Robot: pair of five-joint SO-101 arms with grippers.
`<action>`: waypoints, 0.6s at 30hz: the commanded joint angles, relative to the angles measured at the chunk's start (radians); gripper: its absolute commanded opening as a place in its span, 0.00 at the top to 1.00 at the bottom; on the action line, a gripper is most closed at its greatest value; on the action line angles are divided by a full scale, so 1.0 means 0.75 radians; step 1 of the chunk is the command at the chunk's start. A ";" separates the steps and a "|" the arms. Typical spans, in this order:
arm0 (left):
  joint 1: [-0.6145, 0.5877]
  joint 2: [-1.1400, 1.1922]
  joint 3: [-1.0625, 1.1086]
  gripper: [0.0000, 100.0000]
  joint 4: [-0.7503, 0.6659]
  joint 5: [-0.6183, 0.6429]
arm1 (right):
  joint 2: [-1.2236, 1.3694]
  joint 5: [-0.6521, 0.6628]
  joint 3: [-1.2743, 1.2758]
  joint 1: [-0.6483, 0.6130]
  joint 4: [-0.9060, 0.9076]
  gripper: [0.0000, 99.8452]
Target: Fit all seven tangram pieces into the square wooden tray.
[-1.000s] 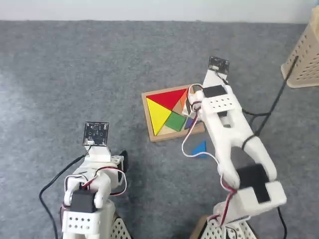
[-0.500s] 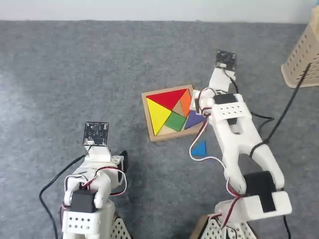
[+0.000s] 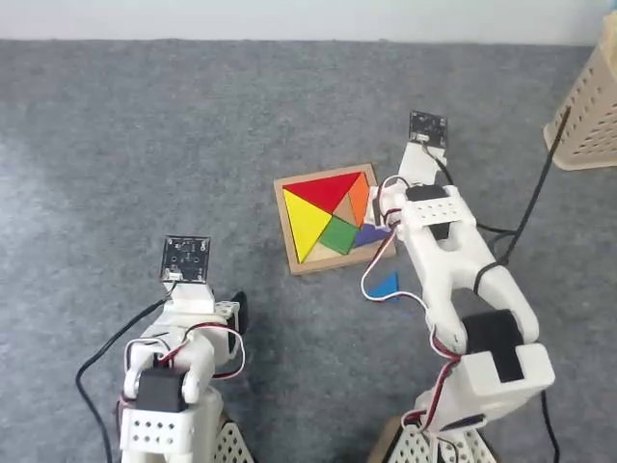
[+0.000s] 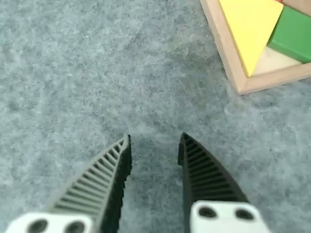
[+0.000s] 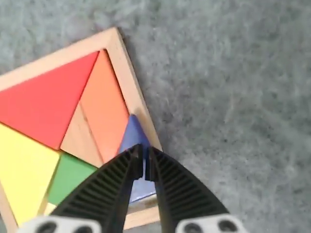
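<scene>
The square wooden tray lies mid-table with the red, yellow, green and orange pieces in it. A purple piece lies tilted at the tray's right rim, beside the orange piece. My right gripper is shut, its tips right over the purple piece. A blue triangle rests on the carpet just outside the tray. My left gripper stands open over bare carpet, short of the tray's near-left corner.
A beige perforated basket stands at the far right edge, with a black cable running past it. Grey carpet spreads wide to the left of and beyond the tray. A small bare wooden gap shows between the pieces.
The right arm swung out to the right, uncovering the purple piece at the rim, then came back over it. The left arm has kept still.
</scene>
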 commanded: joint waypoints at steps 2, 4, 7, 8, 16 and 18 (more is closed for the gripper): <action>-0.004 -0.027 -0.003 0.85 -0.008 0.008 | -0.021 0.023 -0.010 -0.071 0.075 0.99; -0.004 -0.027 -0.003 0.85 -0.008 0.008 | -0.021 0.023 -0.010 -0.077 0.073 0.99; -0.004 -0.027 -0.003 0.85 -0.008 0.008 | -0.021 0.023 -0.012 -0.073 0.075 0.99; -0.004 -0.027 -0.003 0.85 -0.008 0.008 | -0.021 0.023 -0.012 -0.071 0.075 0.99; -0.004 -0.027 -0.003 0.85 -0.008 0.008 | -0.007 0.023 -0.025 -0.069 0.071 0.99; -0.004 -0.027 -0.003 0.85 -0.008 0.008 | -0.007 0.023 -0.025 -0.052 0.071 0.99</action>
